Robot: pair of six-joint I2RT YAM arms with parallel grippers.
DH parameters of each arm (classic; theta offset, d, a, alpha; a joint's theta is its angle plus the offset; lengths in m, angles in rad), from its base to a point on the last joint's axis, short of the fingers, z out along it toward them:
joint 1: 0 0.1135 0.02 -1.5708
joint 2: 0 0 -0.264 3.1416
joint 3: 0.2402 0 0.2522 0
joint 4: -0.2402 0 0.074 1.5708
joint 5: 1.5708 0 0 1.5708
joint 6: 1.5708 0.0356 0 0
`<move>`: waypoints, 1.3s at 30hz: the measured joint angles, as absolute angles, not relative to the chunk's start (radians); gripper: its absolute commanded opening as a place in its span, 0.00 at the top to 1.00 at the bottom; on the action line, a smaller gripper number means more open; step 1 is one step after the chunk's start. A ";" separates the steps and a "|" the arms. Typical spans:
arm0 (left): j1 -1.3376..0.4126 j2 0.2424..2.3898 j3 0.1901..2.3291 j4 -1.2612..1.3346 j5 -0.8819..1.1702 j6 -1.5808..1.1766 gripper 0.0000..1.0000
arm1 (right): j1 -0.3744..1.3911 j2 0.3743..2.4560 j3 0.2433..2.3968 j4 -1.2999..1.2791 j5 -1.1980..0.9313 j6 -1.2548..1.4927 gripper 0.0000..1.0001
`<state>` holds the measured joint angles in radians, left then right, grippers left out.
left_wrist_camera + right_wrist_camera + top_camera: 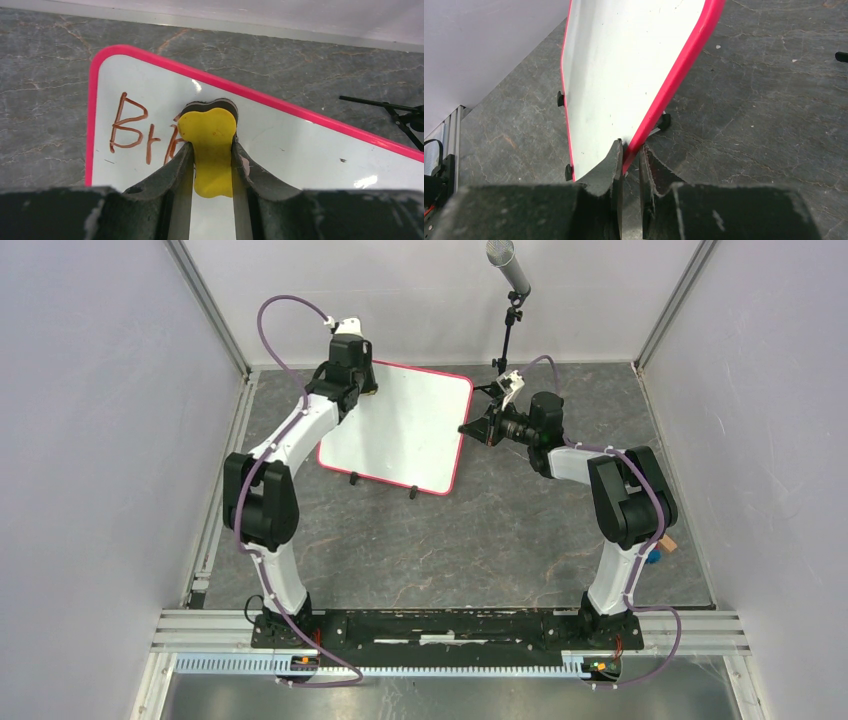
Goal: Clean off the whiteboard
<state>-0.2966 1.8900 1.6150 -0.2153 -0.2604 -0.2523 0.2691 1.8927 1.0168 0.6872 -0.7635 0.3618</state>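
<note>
The whiteboard (pixel 400 425) lies at the back middle of the table, white with a pink rim and small black feet. In the left wrist view the whiteboard (pixel 300 145) bears brown handwriting (pixel 130 127) near its far left corner. My left gripper (pixel 212 150) is shut on a yellow eraser (pixel 210 145) with a dark felt base, pressed on the board over the writing; it shows at the board's far left corner from the top (pixel 352 380). My right gripper (pixel 630 150) is shut on the board's pink rim (pixel 674 80) at its right edge (pixel 468 428).
A black stand with a grey microphone (pixel 508 265) rises behind the board's right corner; its legs (pixel 395 112) lie on the table. Grey walls and metal rails enclose the table. Small orange and blue objects (pixel 660 548) lie by the right arm.
</note>
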 measured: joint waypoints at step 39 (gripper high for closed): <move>-0.244 1.861 1.510 -0.177 -0.295 -0.280 0.76 | 0.277 1.892 1.017 0.683 -0.770 0.358 1.00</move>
<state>-0.2440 1.8610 1.5101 -0.1768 -0.2951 -0.2802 0.2771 1.8923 1.0168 0.6827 -0.7700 0.3584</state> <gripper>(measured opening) 0.369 0.166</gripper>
